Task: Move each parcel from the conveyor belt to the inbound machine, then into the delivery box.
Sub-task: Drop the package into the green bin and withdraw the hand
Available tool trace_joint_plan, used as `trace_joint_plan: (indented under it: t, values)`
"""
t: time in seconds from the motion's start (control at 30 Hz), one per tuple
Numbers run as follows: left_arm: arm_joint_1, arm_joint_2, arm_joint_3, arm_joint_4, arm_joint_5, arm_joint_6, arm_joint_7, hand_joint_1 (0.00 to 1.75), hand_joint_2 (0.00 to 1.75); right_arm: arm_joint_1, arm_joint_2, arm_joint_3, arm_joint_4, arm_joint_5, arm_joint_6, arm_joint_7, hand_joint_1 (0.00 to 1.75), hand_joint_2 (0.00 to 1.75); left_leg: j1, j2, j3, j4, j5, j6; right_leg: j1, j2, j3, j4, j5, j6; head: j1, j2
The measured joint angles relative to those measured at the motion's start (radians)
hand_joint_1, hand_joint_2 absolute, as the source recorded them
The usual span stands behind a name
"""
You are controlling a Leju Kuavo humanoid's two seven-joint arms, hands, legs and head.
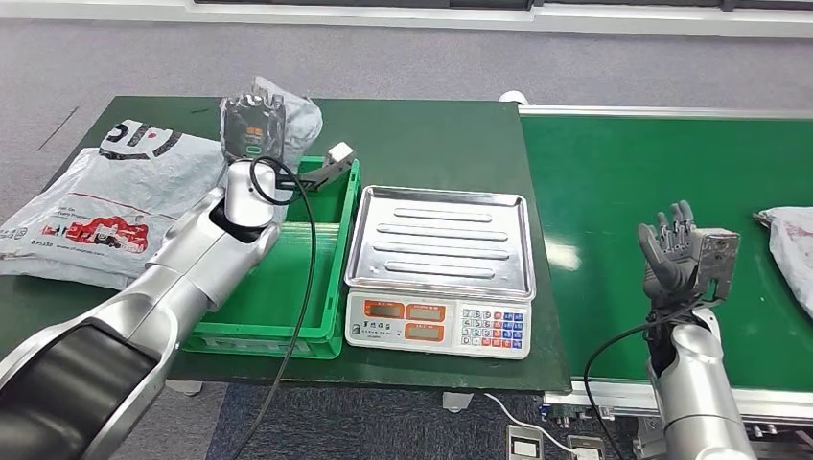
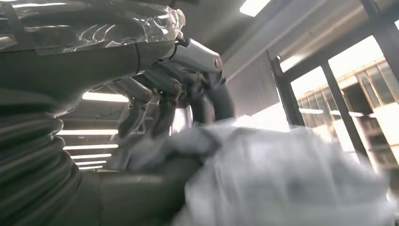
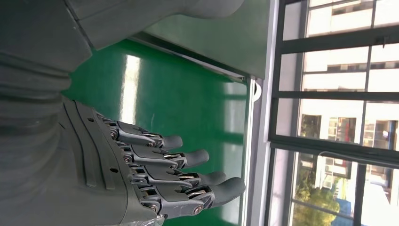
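Here, nearest the camera in the head view, the left arm runs up from the lower left corner over a green plastic crate [image 1: 254,331] that sits on the dark green worktop [image 1: 422,144], and just right of the crate stands a weighing scale [image 1: 439,324] with a bare steel tray and an orange-and-blue keypad facing the bottom of the frame. At the lower right the right hand [image 1: 683,251] is raised above the near part of the green conveyor belt [image 1: 662,163], its fingers [image 3: 188,157] straight and slightly apart with nothing in them, as the right wrist view also shows. Further right, a grey parcel [image 1: 792,251] lies on the belt at the frame's right edge, well apart from that hand. Higher in the frame, the left hand [image 1: 253,125] is above the far end of the crate and holds a light grey plastic mailer bag [image 1: 299,117]; in the left wrist view its dark fingers [image 2: 162,101] curl over the blurred grey bag. At the left edge, a large white printed parcel bag [image 1: 101,206] lies flat on the worktop beside the crate.
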Motion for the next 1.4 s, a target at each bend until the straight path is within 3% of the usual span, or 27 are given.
trace_joint_plan:
  t: [0.3, 0.63, 0.87, 0.97, 1.13, 1.27, 1.4]
  values:
    - [0.038, -0.003, 0.1, -0.001, 0.049, 0.066, -0.113, 0.0, 1.75, -0.033, -0.006, 0.0, 0.006, 0.009, 0.011, 0.014, 0.0, 1.75, 0.0, 0.0, 0.0, 0.0, 0.0, 0.0, 0.0, -0.001, 0.0, 0.0, 0.0, 0.0, 0.0, 0.0]
    - [0.039, -0.023, 0.157, -0.014, 0.058, 0.07, -0.149, 0.0, 1.75, -0.041, -0.012, 0.0, 0.007, 0.009, 0.016, 0.019, 0.0, 1.75, 0.0, 0.0, 0.0, 0.0, 0.0, 0.0, 0.0, 0.0, 0.0, 0.0, 0.0, 0.0, 0.0, 0.0]
    - [0.044, -0.058, 0.263, -0.047, 0.286, 0.103, -0.376, 0.0, 1.75, -0.03, -0.019, 0.0, 0.001, 0.011, 0.019, 0.04, 0.0, 1.75, 0.0, 0.0, 0.0, 0.0, 0.0, 0.0, 0.0, -0.001, 0.0, 0.0, 0.0, 0.0, 0.0, 0.0]
    - [0.044, -0.083, 0.349, -0.075, 0.494, 0.032, -0.52, 0.0, 1.75, -0.02, -0.026, 0.0, -0.004, 0.02, 0.023, 0.047, 0.0, 1.75, 0.0, 0.0, 0.0, 0.0, 0.0, 0.0, -0.001, 0.0, 0.0, 0.0, 0.0, 0.0, 0.0, 0.0]
    - [0.044, -0.13, 0.486, -0.106, 0.856, -0.21, -0.73, 0.0, 1.75, -0.02, -0.033, 0.001, -0.004, 0.058, -0.003, 0.047, 0.0, 1.75, 0.0, -0.001, 0.0, 0.0, 0.0, 0.0, -0.001, -0.001, 0.0, 0.0, 0.0, 0.0, 0.0, 0.0]
    - [0.049, -0.179, 0.523, -0.106, 1.009, -0.334, -0.797, 0.0, 1.75, -0.031, -0.033, 0.011, 0.0, 0.092, -0.04, 0.045, 0.0, 1.75, 0.0, -0.001, 0.0, 0.0, 0.0, 0.0, -0.001, -0.001, 0.001, 0.0, 0.0, 0.0, 0.0, 0.0]
    - [0.054, -0.211, 0.525, -0.102, 1.049, -0.344, -0.809, 0.0, 1.75, -0.037, -0.032, 0.015, 0.005, 0.101, -0.048, 0.045, 0.0, 1.75, -0.001, -0.001, 0.0, 0.0, 0.0, 0.0, -0.001, -0.001, 0.001, 0.0, 0.0, 0.0, 0.0, 0.0]
